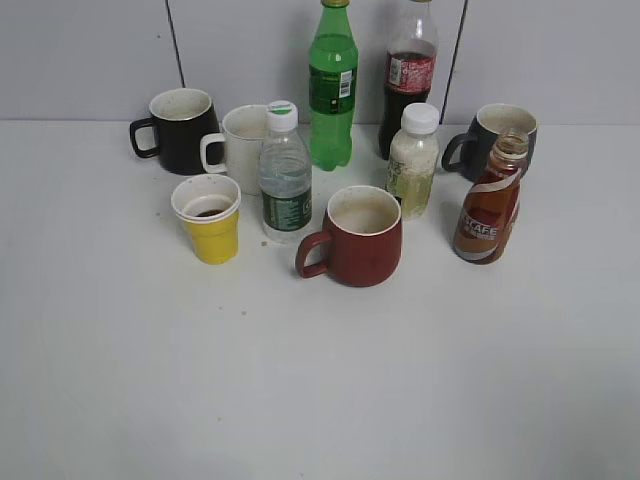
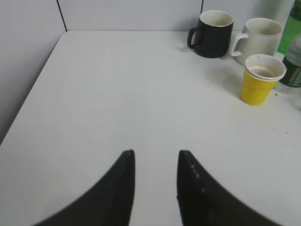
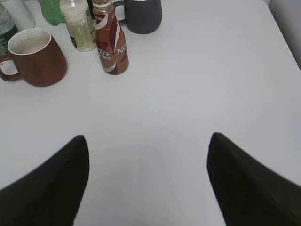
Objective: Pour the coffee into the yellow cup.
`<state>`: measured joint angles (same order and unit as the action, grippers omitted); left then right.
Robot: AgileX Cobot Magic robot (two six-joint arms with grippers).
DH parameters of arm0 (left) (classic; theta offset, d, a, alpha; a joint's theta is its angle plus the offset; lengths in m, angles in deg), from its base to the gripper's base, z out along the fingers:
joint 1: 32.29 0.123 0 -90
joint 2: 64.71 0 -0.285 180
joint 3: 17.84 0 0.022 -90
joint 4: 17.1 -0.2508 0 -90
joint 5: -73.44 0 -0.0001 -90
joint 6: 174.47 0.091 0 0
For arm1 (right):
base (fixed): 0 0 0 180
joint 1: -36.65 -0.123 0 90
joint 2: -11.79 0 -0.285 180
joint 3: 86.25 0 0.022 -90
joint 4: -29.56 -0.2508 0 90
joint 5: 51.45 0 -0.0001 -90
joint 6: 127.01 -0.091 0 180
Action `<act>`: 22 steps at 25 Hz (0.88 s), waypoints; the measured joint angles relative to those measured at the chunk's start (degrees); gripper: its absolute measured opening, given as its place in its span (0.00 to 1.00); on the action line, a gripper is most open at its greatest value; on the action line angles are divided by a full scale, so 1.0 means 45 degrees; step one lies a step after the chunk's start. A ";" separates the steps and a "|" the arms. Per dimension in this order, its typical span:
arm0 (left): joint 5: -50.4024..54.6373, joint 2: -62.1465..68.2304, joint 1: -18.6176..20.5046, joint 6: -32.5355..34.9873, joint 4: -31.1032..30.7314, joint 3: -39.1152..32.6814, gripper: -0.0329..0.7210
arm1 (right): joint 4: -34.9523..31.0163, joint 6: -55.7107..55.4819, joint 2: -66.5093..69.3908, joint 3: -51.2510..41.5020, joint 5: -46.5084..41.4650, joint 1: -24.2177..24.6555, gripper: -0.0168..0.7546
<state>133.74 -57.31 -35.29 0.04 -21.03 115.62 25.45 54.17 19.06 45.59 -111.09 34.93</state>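
Exterior view: coffee bottle [image 1: 490, 205] upright and uncapped at right, just in front of a dark grey mug [image 1: 495, 135] and near a white-capped pale bottle [image 1: 413, 160]. Yellow cup [image 1: 208, 218] at left, well apart from it, beside a clear water bottle [image 1: 285, 175] and in front of a white mug [image 1: 240, 148]; something dark already at the cup's bottom. Dark red mug [image 1: 358, 237] between bottle and cup.

Neither arm visible there. Right wrist view: right gripper [image 3: 148, 181] spread wide over bare table [image 3: 211, 94], holding nothing, well short of the bottle. Left wrist view: left gripper [image 2: 155, 181] parted only narrowly, also empty, with the cup up to the right.

Likely risks:
- Open neck means any tilt during lift or carry could spill early.
- Curvy body may slip or twist in a loose or high grasp.
- Wide approach could knock the pale bottle or grey mug.
- Crossing path runs over the red mug; a low carry could clip it.
- Light paper cup may tip or slide under a nudge or fast stream.
- Small mouth, crowded neighbours: easy to miss.
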 joint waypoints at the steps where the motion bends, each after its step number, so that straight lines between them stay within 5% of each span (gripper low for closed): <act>1: 0.0000 0.0000 0.0000 0.0000 0.0000 0.0000 0.36 | 0.0000 0.0000 0.0000 0.0000 0.0000 0.0000 0.78; 22: 0.0000 0.0000 0.0000 0.0000 0.0000 0.0000 0.36 | 0.0000 0.0000 0.0000 0.0000 0.0000 0.0000 0.78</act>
<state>133.74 -57.31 -35.29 0.04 -21.03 115.62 25.45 54.17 19.06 45.59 -111.09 34.93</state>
